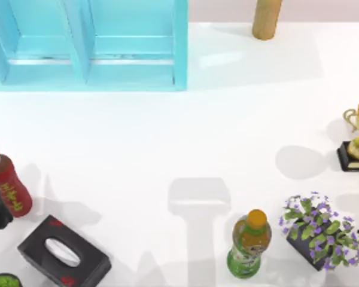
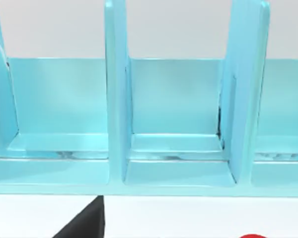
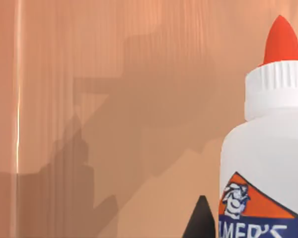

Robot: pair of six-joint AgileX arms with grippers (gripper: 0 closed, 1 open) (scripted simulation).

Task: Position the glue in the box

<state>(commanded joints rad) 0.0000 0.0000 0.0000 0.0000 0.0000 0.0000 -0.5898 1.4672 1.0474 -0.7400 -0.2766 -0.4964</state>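
while the right wrist view looks at a wooden surface, these hold:
box: light blue glossy divided box at the table's far left, compartments bare
glue: small white plastic squeeze bottle, red-orange pointed cap, upright, close before the right wrist camera
grip: cannot tell for either gripper

A white table fills the top view, with soft grey shadows on it. At its far left edge stands a light blue shelf unit with upright dividers. A wooden post stands at the far edge, right of it. The right wrist view faces an orange-brown wooden surface
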